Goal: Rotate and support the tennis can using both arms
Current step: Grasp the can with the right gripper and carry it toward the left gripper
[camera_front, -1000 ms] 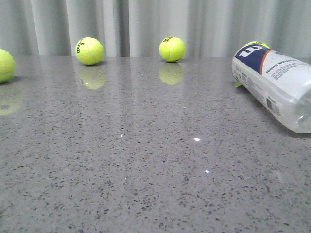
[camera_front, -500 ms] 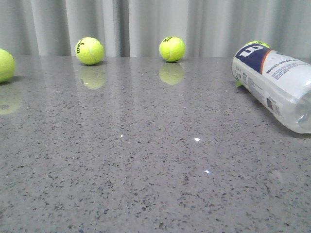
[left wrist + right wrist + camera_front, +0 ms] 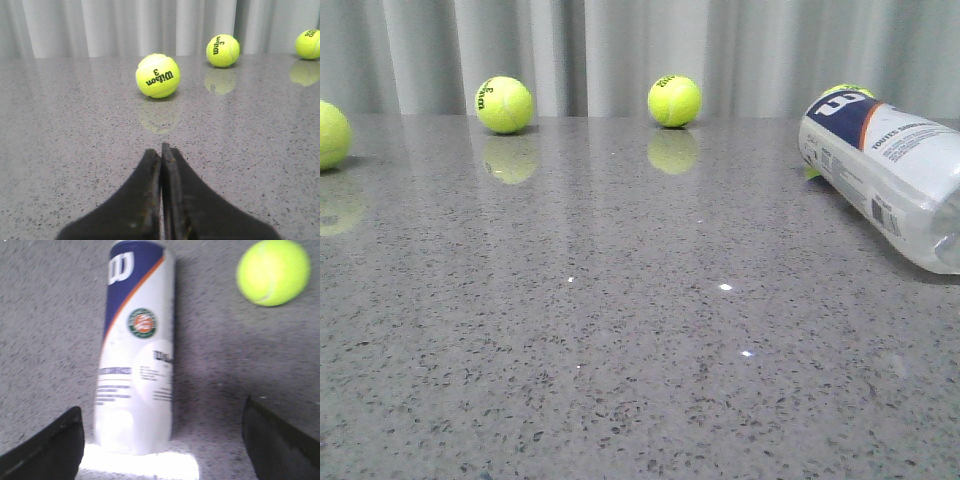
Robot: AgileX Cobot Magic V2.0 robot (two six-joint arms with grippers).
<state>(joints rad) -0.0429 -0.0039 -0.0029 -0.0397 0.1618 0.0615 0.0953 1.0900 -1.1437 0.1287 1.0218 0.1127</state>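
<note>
The tennis can (image 3: 885, 175) lies on its side on the grey table at the far right, navy end toward the curtain, clear end toward me. In the right wrist view the tennis can (image 3: 137, 350) lies lengthwise ahead of my right gripper (image 3: 160, 435), which is wide open above it; its near end falls between the two black fingers (image 3: 50, 450), untouched. My left gripper (image 3: 161, 152) is shut and empty, low over bare table. Neither arm shows in the front view.
Tennis balls lie along the back of the table (image 3: 620, 330): one at the left edge (image 3: 330, 135), two by the curtain (image 3: 504, 104) (image 3: 674, 101), one behind the can (image 3: 850, 92). In the left wrist view a ball (image 3: 157, 75) lies ahead of the fingers.
The can has shifted very slightly in the front view; nothing else has moved.
</note>
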